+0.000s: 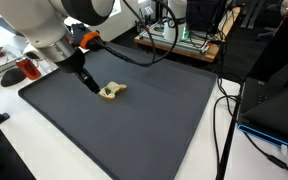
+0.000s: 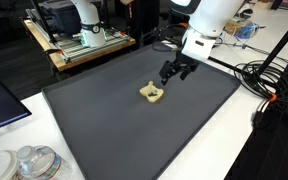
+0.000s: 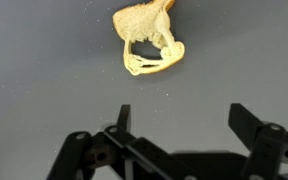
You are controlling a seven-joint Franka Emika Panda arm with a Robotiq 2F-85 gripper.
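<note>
1. The arm [image 1: 34,25] leaned over the dark mat [image 1: 134,130], which covered most of the white desk [image 1: 24,140]. Both exterior views showed its jaws well above the mat.
2. The jaws stood wide apart and gripped nothing. In the wrist view only bare mat showed between the two fingers [image 3: 122,118].
3. The small tan object [image 3: 149,45], a chunk with a pale loop at one side, lay flat on the mat near its middle.
4. It sat well below the fingertips rather than between them. Seen in an exterior view, the object [image 2: 153,94] was clear of the jaws and seemingly not touched.
5. By my judgement the arm was not close to a grasp. No grasp had been made and the object had not left the mat.
6. A clear container and a white lidded one [image 2: 34,162] stood at a corner of the desk, well apart from the jaws.
</note>
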